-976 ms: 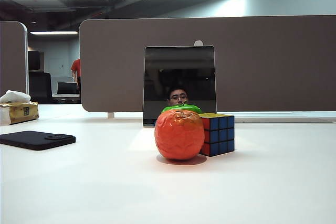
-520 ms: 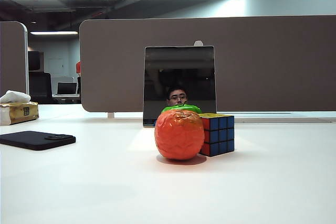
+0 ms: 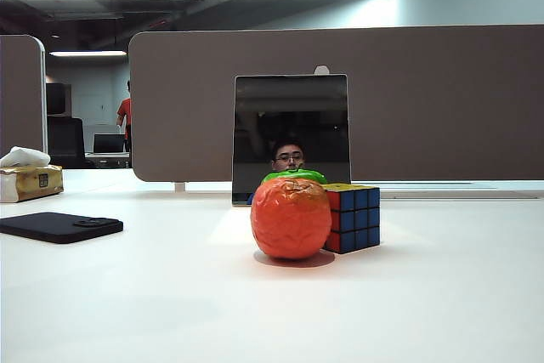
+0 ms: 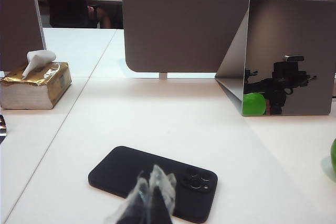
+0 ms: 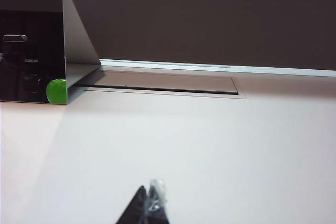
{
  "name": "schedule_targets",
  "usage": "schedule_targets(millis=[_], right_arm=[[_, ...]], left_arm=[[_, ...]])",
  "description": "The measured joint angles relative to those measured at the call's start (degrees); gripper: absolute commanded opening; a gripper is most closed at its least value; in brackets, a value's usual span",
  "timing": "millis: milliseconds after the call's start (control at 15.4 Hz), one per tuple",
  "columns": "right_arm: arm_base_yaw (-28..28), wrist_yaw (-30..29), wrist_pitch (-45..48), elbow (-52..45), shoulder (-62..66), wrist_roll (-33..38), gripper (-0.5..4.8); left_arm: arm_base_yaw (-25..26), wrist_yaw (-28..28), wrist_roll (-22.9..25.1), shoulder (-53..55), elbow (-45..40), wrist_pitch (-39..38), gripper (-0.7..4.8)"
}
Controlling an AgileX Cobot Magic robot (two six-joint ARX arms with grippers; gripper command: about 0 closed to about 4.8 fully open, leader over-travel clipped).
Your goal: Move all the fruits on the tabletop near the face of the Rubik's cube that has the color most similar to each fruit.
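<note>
The wrinkled orange-red fruit (image 3: 291, 218) rests on the white tabletop (image 3: 442, 295), touching the red-orange face of the Rubik's cube (image 3: 353, 217). The cube's blue face points right and its yellow face up. Behind the orange fruit only the top of the green apple (image 3: 293, 175) shows; a sliver of the apple (image 4: 333, 156) also shows in the left wrist view. Neither gripper appears in the exterior view. My left gripper (image 4: 156, 178) is shut and empty above a black phone (image 4: 121, 174). My right gripper (image 5: 149, 191) is shut and empty over bare desk.
A standing mirror (image 3: 291, 138) behind the fruits reflects the apple as a green patch (image 4: 254, 104). The black phone (image 3: 59, 226) and a tissue box (image 3: 30, 178) lie at the left. A brown partition (image 3: 442, 99) closes the back. A cable slot (image 5: 157, 85) runs along it.
Nothing on the table has moved. Only a person in red far in the background has shifted.
</note>
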Motion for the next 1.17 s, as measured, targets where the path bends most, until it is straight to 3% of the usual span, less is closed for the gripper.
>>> schedule_targets(millis=[455,1171], right_arm=[[0.0,0.0,0.0,0.0,0.0,0.0,-0.01],[0.0,0.0,0.0,0.0,0.0,0.0,0.0]], left_arm=[[-5.4,-7.3,0.7,0.0,0.0,0.0,-0.05],[-5.4,-7.5,0.9,0.0,0.0,-0.9,-0.05]])
